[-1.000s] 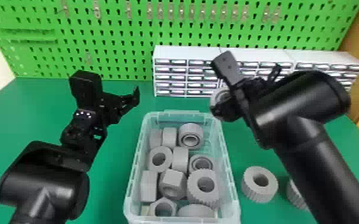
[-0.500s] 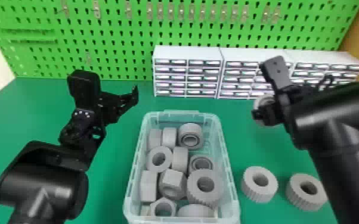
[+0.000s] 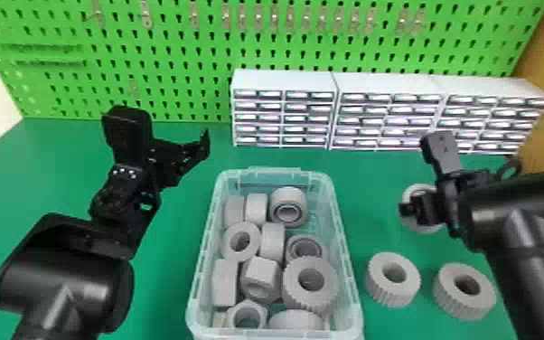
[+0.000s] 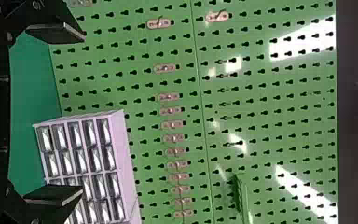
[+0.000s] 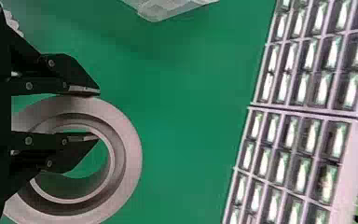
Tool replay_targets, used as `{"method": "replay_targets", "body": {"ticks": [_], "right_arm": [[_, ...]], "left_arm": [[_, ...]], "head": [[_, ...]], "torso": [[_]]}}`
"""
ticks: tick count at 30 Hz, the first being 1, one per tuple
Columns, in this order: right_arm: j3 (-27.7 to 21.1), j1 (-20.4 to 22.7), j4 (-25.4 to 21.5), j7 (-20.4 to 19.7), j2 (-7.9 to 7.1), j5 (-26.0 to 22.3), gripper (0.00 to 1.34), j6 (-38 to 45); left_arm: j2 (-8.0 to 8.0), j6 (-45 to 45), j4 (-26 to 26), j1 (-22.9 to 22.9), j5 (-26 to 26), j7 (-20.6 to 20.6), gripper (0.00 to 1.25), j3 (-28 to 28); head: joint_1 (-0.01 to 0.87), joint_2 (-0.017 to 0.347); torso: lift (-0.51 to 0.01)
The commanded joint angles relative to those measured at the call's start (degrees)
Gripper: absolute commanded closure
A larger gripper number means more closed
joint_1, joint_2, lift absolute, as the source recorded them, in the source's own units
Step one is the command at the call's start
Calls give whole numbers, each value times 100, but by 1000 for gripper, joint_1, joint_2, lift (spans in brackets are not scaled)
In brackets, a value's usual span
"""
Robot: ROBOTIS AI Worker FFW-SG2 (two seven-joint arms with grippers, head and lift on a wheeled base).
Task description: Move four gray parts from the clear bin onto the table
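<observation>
Ring [image 5: 129, 154] well outside bin rim [image 3: 347, 257]

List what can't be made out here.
- Any lower parts in the bin: head view, hidden by upper parts.
- Bin's near side, below its rim: head view, cut off by bottom edge.
- Held ring, one side: right wrist view, behind right claw.
- Drawer contents: head view, too small, glare.

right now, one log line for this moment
right gripper holding gray ring by its wall; two gray parts on table beside bin; more in bin; left gripper open, empty
</observation>
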Motion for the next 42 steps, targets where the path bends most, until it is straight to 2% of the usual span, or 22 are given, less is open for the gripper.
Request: {"method": "replay_targets", "body": {"ticks": [1,16,32,35,38,42], "right_arm": [[-145,11,423,0,25,-152,1277,-352],[-321,-24,1293,0,122,-81,1276,-669],[-338,-7,1469,0,131,-64,1250,-712],[-338,-7,1469,0,122,-81,1147,-712],[-330,-7,1469,0,122,-90,926,-712],[-294,-7,1469,0,113,-64,888,-748]], "left_arm": [[0,-1,0,0,0,0,144,0],[0,8,0,-9,0,0,142,-26],[0,8,0,-9,9,0,144,-44],[0,8,9,-17,9,0,144,-44],[0,8,0,-9,9,0,142,-44],[0,8,9,-9,9,0,142,-53]], "head": [[686,26],[686,26],[686,26],[686,26],[686,26],[686,26]], "torso": [[-50],[-50],[-50],[-50],[-50],[-50]]}}
